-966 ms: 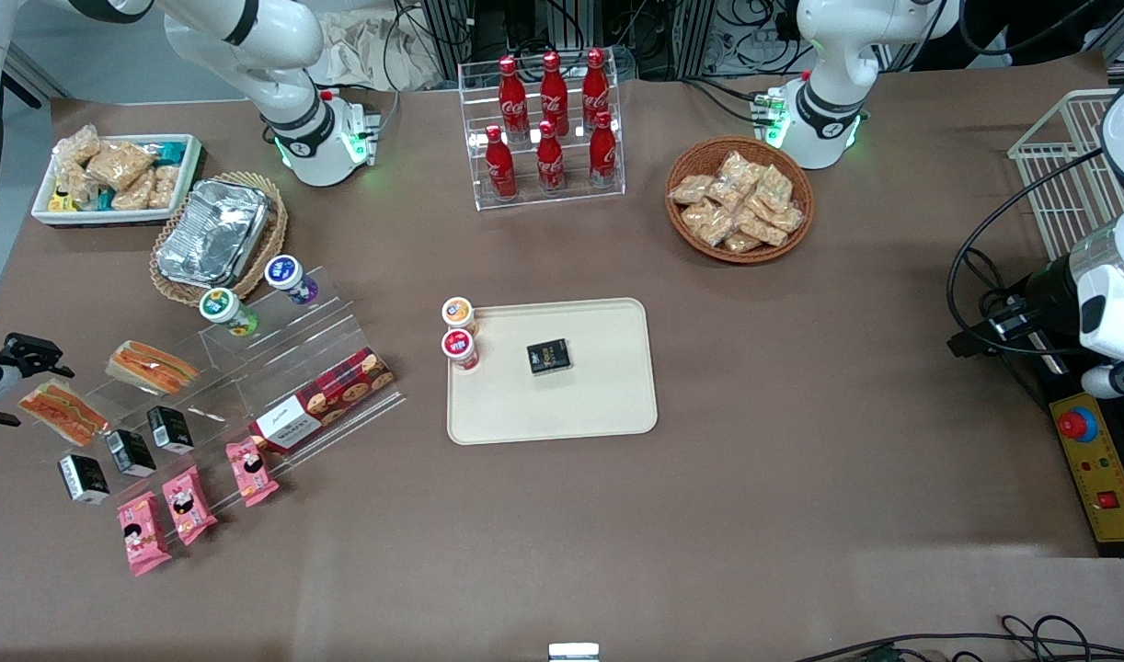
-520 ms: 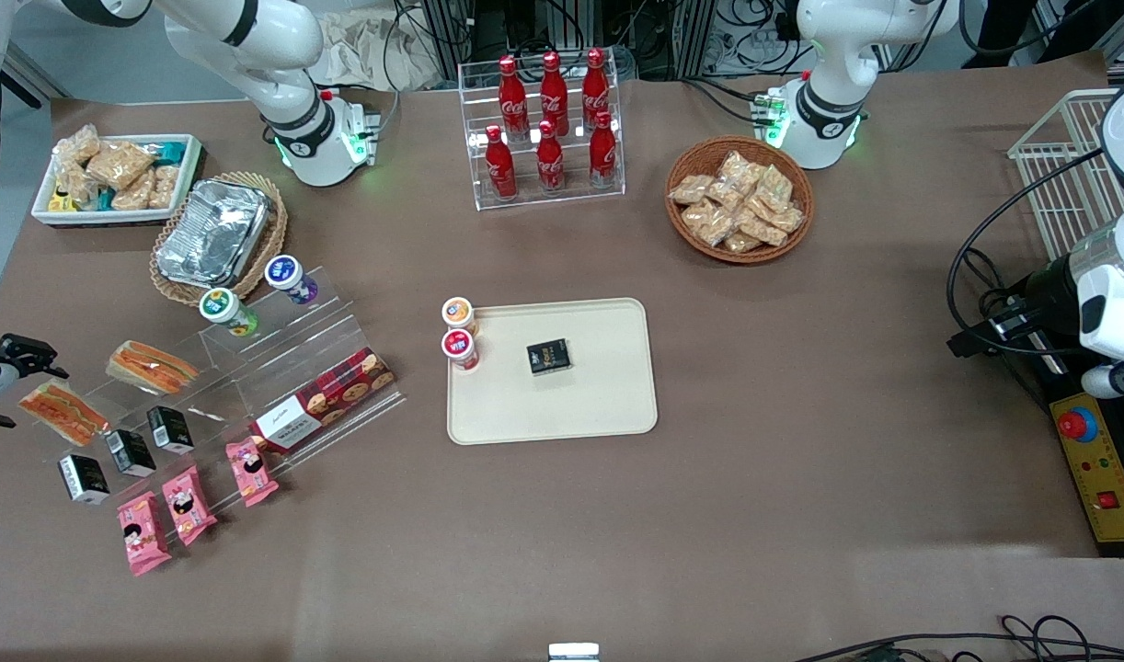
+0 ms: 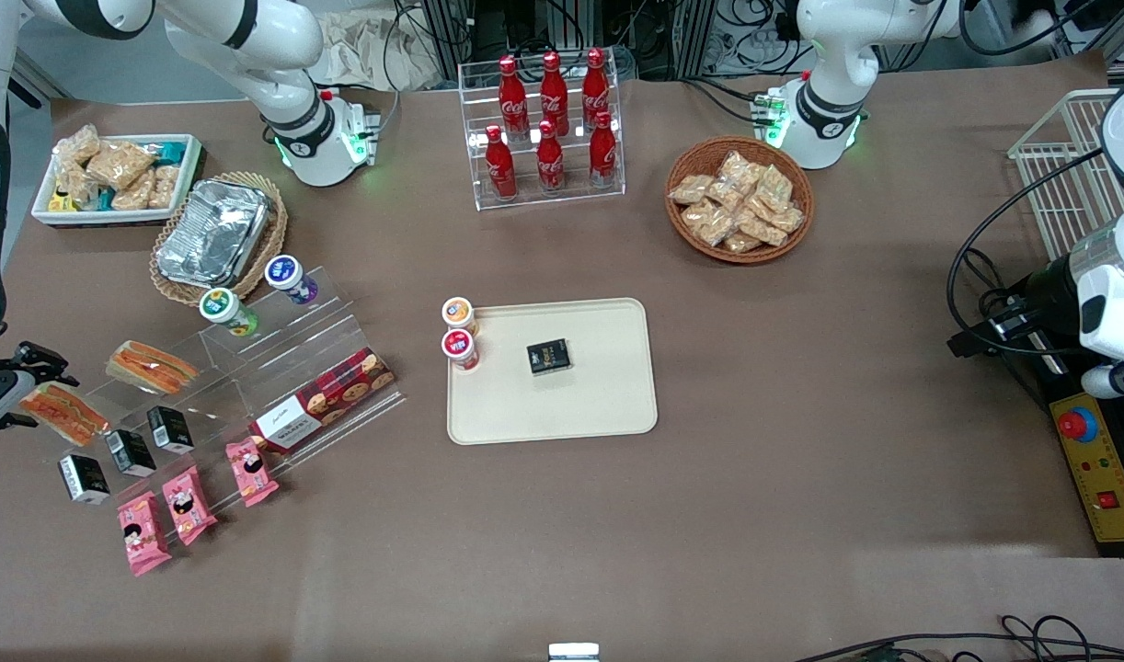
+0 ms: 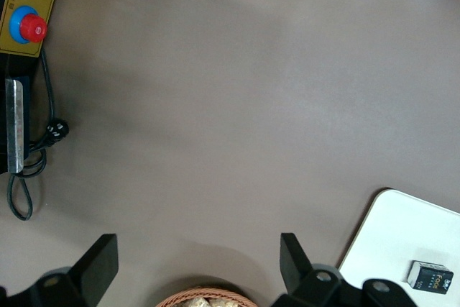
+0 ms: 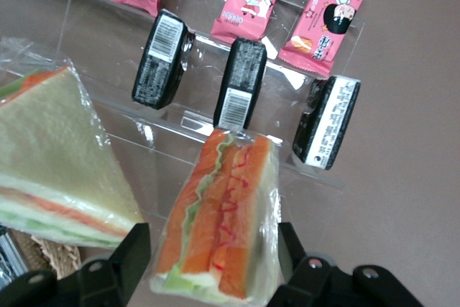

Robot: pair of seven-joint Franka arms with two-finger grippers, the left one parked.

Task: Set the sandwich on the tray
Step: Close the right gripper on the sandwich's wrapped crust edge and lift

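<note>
Right wrist view: gripper (image 5: 213, 249) spread wide astride wrapped sandwich (image 5: 219, 221), orange filling, seemingly untouched.

Glossy clear plastic wraps the sandwich (image 5: 219, 217); the tray (image 3: 608, 405) is smooth matt cream plastic.

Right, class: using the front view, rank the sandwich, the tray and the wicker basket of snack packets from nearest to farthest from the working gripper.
From the gripper, at the working arm's end:
1. Sandwich, right beside the gripper on the clear stand.
2. Tray, mid-table.
3. Wicker basket of snack packets, toward the parked arm's end.
</note>
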